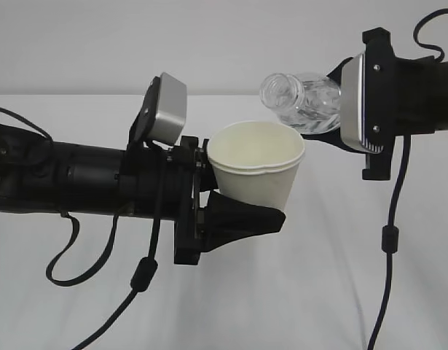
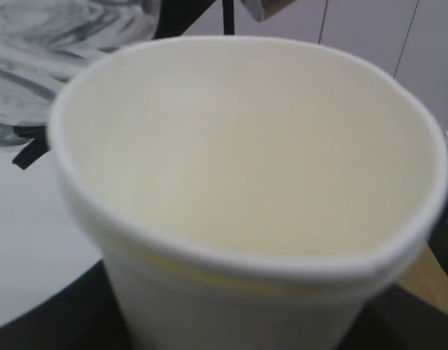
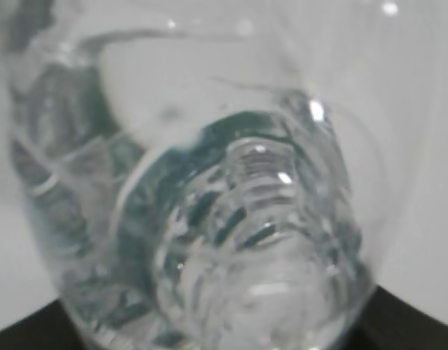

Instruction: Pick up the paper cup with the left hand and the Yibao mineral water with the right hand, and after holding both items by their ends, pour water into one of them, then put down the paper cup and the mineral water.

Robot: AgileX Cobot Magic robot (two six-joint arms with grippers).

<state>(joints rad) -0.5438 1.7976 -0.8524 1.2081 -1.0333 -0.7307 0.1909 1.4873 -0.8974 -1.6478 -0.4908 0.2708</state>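
Observation:
The white paper cup point(image 1: 256, 164) is upright in the air, and my left gripper point(image 1: 234, 191) is shut on its lower wall, one black finger point(image 1: 242, 219) under its near side. In the left wrist view the cup point(image 2: 238, 168) fills the frame and its cream inside looks dry. The clear ribbed mineral water bottle point(image 1: 304, 100) lies tilted, its capless mouth pointing left just above the cup's far rim. My right gripper point(image 1: 342, 109) is shut on the bottle's base end. The bottle point(image 3: 209, 219) fills the right wrist view. No stream of water shows.
Both arms hang over a white table point(image 1: 318, 292). Black cables point(image 1: 390, 233) droop from the left arm point(image 1: 140, 277) and the right arm. A pale wall stands behind.

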